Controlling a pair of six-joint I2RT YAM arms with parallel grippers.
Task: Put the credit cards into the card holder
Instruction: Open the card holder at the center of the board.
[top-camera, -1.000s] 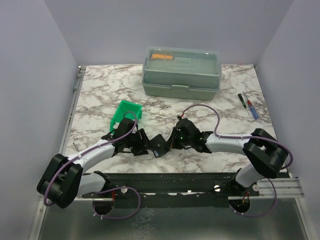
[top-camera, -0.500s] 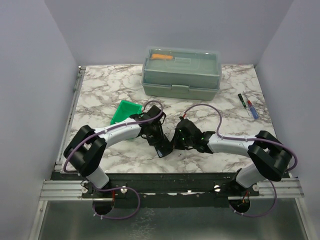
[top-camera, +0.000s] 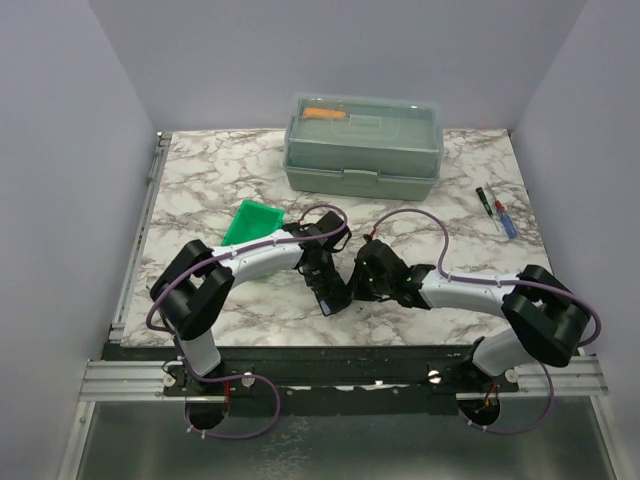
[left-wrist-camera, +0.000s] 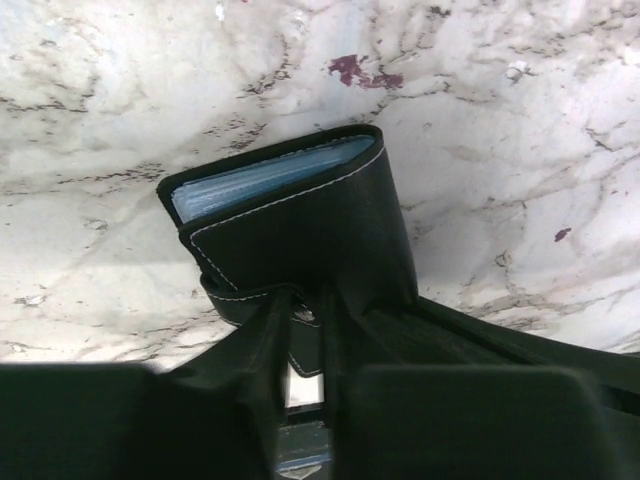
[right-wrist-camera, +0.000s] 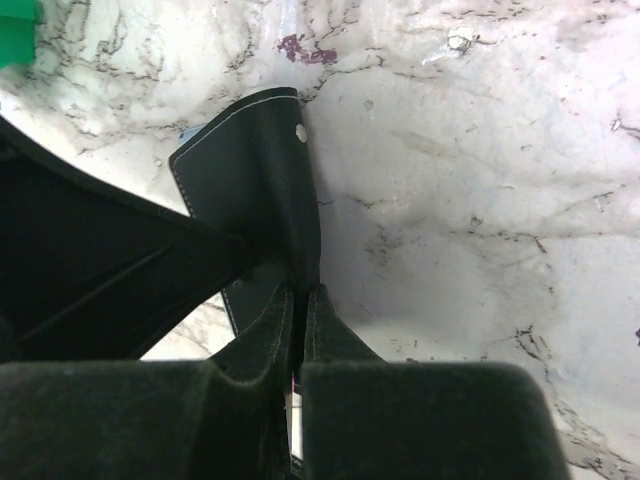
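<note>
- Card holder (top-camera: 330, 293): black and folded, it sits at the middle of the desk (top-camera: 200, 180), near its 6 o'clock edge and between the two arms; whether it rests on the marble or hangs just above it cannot be told
- Left pincer (left-wrist-camera: 305, 322): clenched on one lower flap of the card holder, which reaches away from the fingertips toward 12 o'clock in the left wrist view; the folded edge runs roughly from 12 to 6 o'clock, and the bluish see-through pockets (left-wrist-camera: 268, 180) show in the gap along the upper edge
- Right pincer (right-wrist-camera: 297, 300): clenched on the opposite cover, a dark sheet rising from the fingertips toward 11 o'clock in the right wrist view, with the pale stud (right-wrist-camera: 301, 131) near its far corner
- Governing relation: from above, the card holder lies at about 5 o'clock of the left pincer and 9 o'clock of the right one, so the two grips face each other along a 9-to-3 line; judged from this, drawing them apart along that line would spread the covers and expose the pockets
- Neither arm is the nearer, as both already grip it
- Credit cards: none can be made out in any view; the green bin (top-camera: 252, 222) lies at 10 o'clock of the card holder, its contents not visible
- Lidded toolbox (top-camera: 362, 145): well apart, at 12 o'clock
</note>
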